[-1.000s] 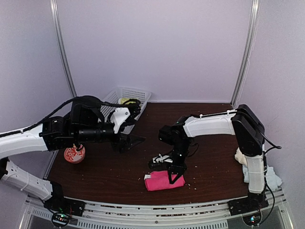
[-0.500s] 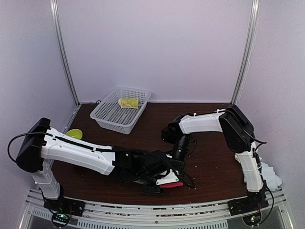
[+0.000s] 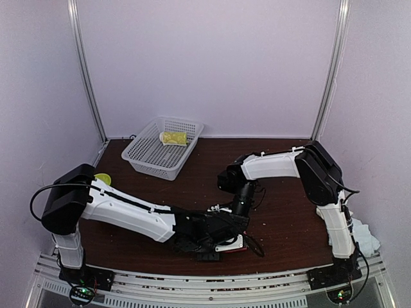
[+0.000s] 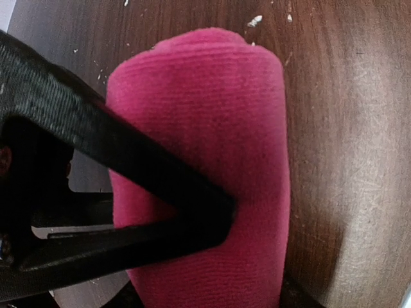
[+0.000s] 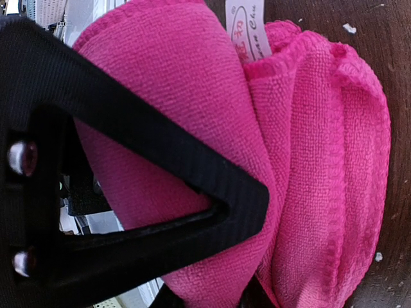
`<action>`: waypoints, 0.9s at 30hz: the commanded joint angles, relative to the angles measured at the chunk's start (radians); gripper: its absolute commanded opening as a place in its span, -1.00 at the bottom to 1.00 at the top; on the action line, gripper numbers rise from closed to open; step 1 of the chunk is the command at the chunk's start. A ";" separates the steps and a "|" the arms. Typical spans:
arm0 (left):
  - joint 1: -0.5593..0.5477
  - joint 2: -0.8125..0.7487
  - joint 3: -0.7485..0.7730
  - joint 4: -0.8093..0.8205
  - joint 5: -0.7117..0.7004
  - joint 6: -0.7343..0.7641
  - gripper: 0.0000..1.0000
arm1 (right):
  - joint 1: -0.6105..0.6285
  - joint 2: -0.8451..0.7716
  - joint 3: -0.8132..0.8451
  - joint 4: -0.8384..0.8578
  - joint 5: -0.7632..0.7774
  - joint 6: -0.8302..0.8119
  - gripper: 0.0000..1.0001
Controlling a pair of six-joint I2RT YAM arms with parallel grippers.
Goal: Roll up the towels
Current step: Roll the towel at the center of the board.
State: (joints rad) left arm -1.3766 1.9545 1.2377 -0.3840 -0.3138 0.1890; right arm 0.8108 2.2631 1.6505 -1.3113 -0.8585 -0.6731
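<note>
The hot-pink towel [image 4: 218, 122] lies as a thick roll on the brown table near the front edge. My left gripper [image 4: 257, 256] is part open on it from one end, a black finger [image 4: 160, 179] across its top. My right gripper [image 5: 257, 250] is shut on the same towel [image 5: 321, 160] from the other end, where folded layers and a white label [image 5: 247, 32] show. In the top view both grippers [image 3: 221, 242] [image 3: 239, 208] meet at front centre and hide almost all of the towel. The lime-yellow towel [image 3: 172, 137] lies in the basket.
A white mesh basket [image 3: 151, 157] stands at the back left. A lime-green round thing [image 3: 101, 178] sits behind the left arm. Pale cloths [image 3: 367, 236] are heaped at the table's right edge. White crumbs dot the table.
My left arm has swung from the back left near the basket down to the front centre and onto the pink towel. The right gripper stayed on the towel.
</note>
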 commanded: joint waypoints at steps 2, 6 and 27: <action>-0.004 0.001 0.029 0.030 0.024 -0.022 0.22 | -0.001 0.056 -0.049 0.087 0.165 0.013 -0.75; -0.004 -0.036 0.047 0.016 0.064 -0.034 0.31 | 0.001 0.054 -0.050 0.091 0.167 0.019 -0.75; 0.028 0.067 0.086 -0.072 0.222 -0.130 -0.52 | -0.044 -0.125 -0.029 0.008 0.056 -0.075 -0.23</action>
State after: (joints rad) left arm -1.3678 1.9789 1.3506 -0.4683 -0.2230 0.0753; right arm 0.7998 2.2494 1.6421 -1.3201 -0.8677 -0.6945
